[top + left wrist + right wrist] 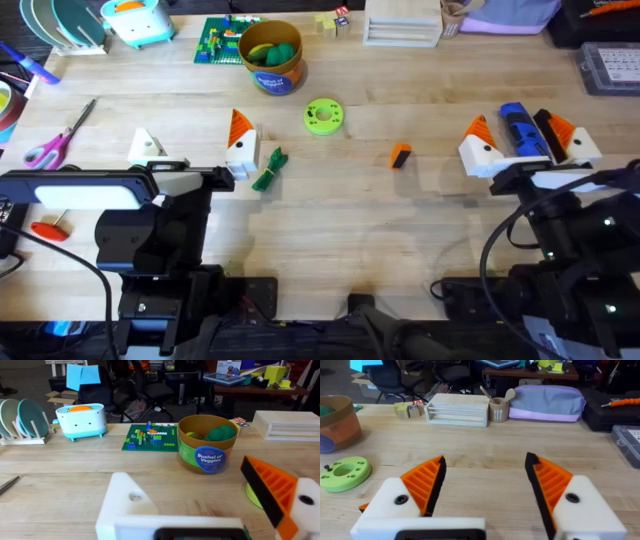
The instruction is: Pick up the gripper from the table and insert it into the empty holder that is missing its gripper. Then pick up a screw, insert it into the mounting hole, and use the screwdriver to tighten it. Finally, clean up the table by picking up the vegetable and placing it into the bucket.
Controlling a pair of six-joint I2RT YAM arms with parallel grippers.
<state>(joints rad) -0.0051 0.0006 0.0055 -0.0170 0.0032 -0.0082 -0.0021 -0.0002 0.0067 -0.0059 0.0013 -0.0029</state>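
Observation:
The gripper (400, 156), a small orange piece with a dark end, lies on the table right of centre. The holder (147, 147), a white wedge, stands where one finger of my left gripper (193, 145) sits; its mounting hole (136, 496) shows dark. The other finger carries an orange pad (270, 487), and the jaws are wide open. The vegetable (270, 170) lies by that padded finger. The bucket (272, 55) stands at the back with green toys inside. The blue screwdriver (517, 130) shows between the fingers of my open right gripper (485, 457). A screw (327, 467) rests on a lime-green ring (323, 117).
Scissors (55, 140) and a red-handled tool (50, 228) lie at the left. A green brick plate (225, 40), a toy toaster (137, 20), a wooden box (403, 22) and a parts case (612, 65) line the back edge.

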